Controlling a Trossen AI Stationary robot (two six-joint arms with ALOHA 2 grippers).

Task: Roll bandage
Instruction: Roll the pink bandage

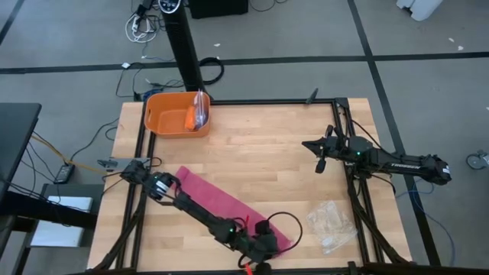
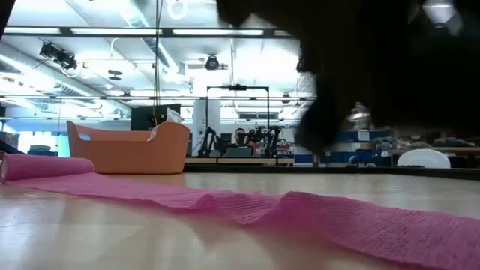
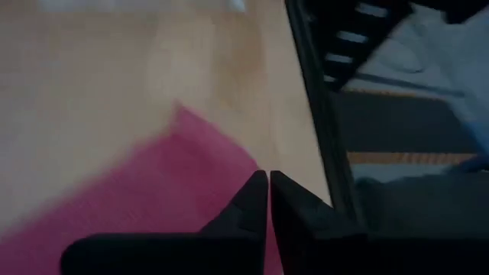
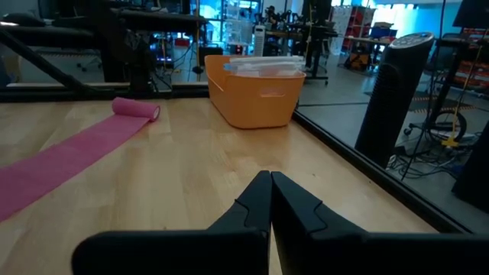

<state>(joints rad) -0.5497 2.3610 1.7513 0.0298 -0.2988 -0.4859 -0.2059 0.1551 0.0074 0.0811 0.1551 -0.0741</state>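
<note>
The magenta-pink soft cloth bandage (image 1: 229, 203) lies mostly unrolled as a long flat band running diagonally across the light wooden table (image 1: 260, 145), with a small rolled-up portion at its far end (image 4: 136, 108), the end nearer the orange plastic tub (image 1: 170, 114). The left gripper (image 3: 269, 179) sits low over the band's other end, close to the table's front edge and its black frame rail (image 3: 321, 114); its two dark fingers (image 3: 248, 202) are pressed together with only a hairline between their tips, and the pink cloth spreads out just beyond and to one side of those tips, though whether any cloth is pinched between them cannot be told. The right gripper (image 4: 270, 178) hangs over bare wood well away from the bandage, its fingers (image 4: 294, 202) clenched tip to tip with nothing between them; the band lies off to one side ahead of them, and the tub stands farther ahead. A clear crinkled plastic bag (image 1: 330, 224) rests on the table near the left gripper, apart from the band's end.
</note>
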